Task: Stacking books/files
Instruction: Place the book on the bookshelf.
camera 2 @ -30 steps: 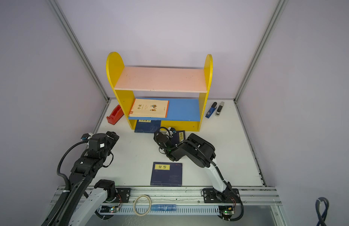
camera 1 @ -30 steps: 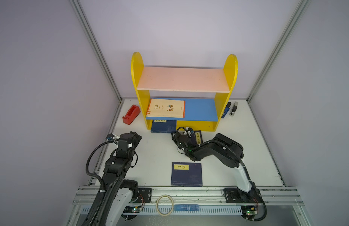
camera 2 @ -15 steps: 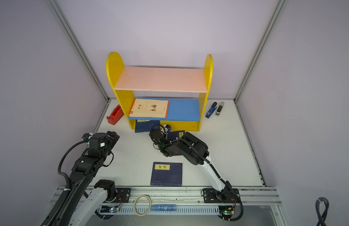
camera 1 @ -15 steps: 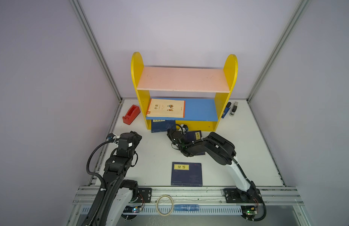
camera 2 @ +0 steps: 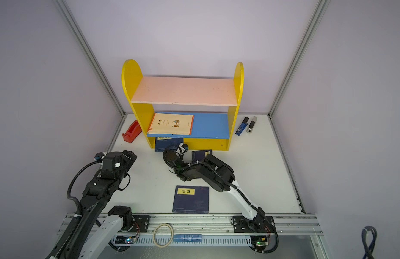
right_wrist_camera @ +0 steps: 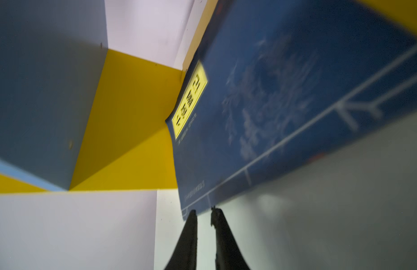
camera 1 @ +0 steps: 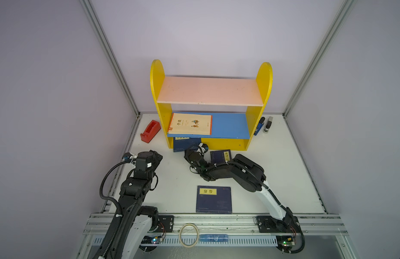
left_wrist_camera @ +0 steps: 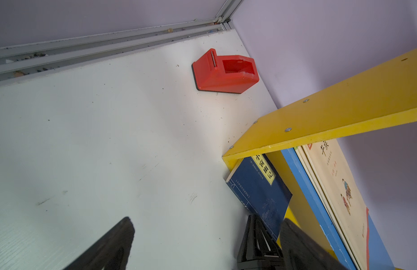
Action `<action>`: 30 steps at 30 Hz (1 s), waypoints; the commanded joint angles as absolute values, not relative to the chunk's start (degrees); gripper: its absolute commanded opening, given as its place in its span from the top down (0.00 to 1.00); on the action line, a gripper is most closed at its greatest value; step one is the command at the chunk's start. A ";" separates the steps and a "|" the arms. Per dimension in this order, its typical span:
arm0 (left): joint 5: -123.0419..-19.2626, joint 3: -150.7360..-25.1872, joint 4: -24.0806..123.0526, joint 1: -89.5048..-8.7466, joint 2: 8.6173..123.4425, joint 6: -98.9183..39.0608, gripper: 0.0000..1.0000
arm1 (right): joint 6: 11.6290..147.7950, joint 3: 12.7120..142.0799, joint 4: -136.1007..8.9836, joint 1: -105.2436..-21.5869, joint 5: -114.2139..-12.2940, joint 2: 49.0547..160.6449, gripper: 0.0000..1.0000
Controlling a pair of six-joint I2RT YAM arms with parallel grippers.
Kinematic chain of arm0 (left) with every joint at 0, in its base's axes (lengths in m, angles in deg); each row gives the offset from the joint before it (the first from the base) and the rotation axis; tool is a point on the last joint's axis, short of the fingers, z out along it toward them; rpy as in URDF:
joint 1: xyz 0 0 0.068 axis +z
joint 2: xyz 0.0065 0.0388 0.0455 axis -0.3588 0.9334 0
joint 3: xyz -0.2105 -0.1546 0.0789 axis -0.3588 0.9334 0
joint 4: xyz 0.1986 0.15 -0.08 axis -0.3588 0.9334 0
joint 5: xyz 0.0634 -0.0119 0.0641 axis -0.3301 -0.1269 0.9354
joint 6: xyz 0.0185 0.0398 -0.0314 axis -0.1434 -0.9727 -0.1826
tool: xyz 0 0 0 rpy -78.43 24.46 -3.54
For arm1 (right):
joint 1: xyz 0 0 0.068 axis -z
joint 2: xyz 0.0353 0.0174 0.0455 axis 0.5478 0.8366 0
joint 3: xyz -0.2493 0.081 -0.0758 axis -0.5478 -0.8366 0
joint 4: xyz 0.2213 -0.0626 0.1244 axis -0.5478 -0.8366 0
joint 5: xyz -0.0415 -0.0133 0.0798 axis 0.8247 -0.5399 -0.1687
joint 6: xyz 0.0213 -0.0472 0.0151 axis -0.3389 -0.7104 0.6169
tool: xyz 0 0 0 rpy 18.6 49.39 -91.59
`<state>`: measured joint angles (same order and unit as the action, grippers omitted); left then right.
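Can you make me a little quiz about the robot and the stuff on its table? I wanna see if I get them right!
1. True or false: the left gripper is open.
2. Which colour is the tape dispenser beside the bookshelf? A green, B red, C blue.
3. Fill in: the cream book lies on the ___ shelf.
Key: 1 true. 2 B. 3 blue, the blue shelf.

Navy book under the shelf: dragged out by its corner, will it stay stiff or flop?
Probably floppy: the navy book shows a thin page edge and a slightly curved corner. Likely slides easily on the smooth table.
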<state>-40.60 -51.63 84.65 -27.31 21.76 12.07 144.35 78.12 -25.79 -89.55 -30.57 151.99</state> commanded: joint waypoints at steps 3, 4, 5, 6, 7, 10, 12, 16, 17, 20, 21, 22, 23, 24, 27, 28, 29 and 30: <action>-41.02 -51.82 83.78 -26.87 21.68 11.59 0.00 | 144.32 79.16 -23.34 -91.78 -28.62 153.31 0.79; -41.06 -51.85 83.75 -26.88 21.65 11.62 0.00 | 144.79 80.46 -24.06 -92.01 -28.87 154.23 0.78; -41.10 -51.86 83.74 -26.91 21.68 11.58 0.00 | 145.26 82.01 -24.96 -92.08 -29.42 155.36 0.78; -41.15 -51.86 83.80 -26.87 21.61 11.63 0.00 | 145.77 83.22 -25.69 -92.12 -29.78 156.22 0.78; -41.23 -51.85 83.75 -26.83 21.54 11.56 0.00 | 146.49 84.22 -26.24 -92.11 -29.90 157.03 0.78; -41.45 -51.85 83.78 -26.72 21.54 11.63 0.00 | 147.45 85.79 -26.82 -92.10 -28.59 158.60 0.75; -41.65 -51.83 83.82 -26.65 21.62 11.64 0.00 | 147.58 86.76 -28.25 -92.04 -27.34 159.14 0.74; -42.05 -51.90 83.86 -26.39 21.54 11.69 0.00 | 147.54 90.33 -30.79 -91.16 -27.71 161.08 0.75; -42.12 -51.99 83.90 -26.39 21.54 11.68 0.00 | 147.87 91.76 -31.64 -90.84 -28.33 161.97 0.77; -42.17 -52.03 83.99 -26.13 21.29 11.69 0.00 | 148.46 95.27 -33.13 -90.35 -28.75 164.30 0.82; -42.26 -52.03 84.02 -26.05 21.16 11.66 0.00 | 148.46 96.46 -34.04 -90.26 -28.75 164.92 0.86; -42.24 -51.99 84.00 -26.04 21.10 11.67 0.00 | 148.46 97.74 -34.94 -90.10 -28.81 165.45 0.89; -42.35 -52.01 84.16 -25.95 21.09 11.73 0.00 | 148.46 99.15 -35.94 -89.93 -29.06 166.17 0.91; -42.45 -51.99 84.11 -25.85 21.00 11.74 0.00 | 148.54 100.41 -36.53 -89.82 -29.56 166.78 0.93; -42.82 -51.95 84.01 -25.72 21.05 11.67 0.00 | 148.98 103.93 -38.58 -89.24 -30.98 168.59 0.95; -42.87 -51.95 83.97 -25.67 21.07 11.73 0.00 | 149.10 104.91 -39.22 -89.12 -31.28 169.01 0.95; -42.95 -51.96 84.02 -25.68 21.09 11.73 0.00 | 149.01 105.56 -39.83 -89.02 -31.47 169.32 0.95; -43.02 -51.98 84.04 -25.60 21.07 11.70 0.00 | 149.00 106.01 -40.23 -88.94 -31.72 169.52 0.95</action>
<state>-42.34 -51.63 84.54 -25.80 21.08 12.12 149.15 105.11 -32.46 -89.18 -30.79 168.21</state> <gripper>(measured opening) 0.997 0.055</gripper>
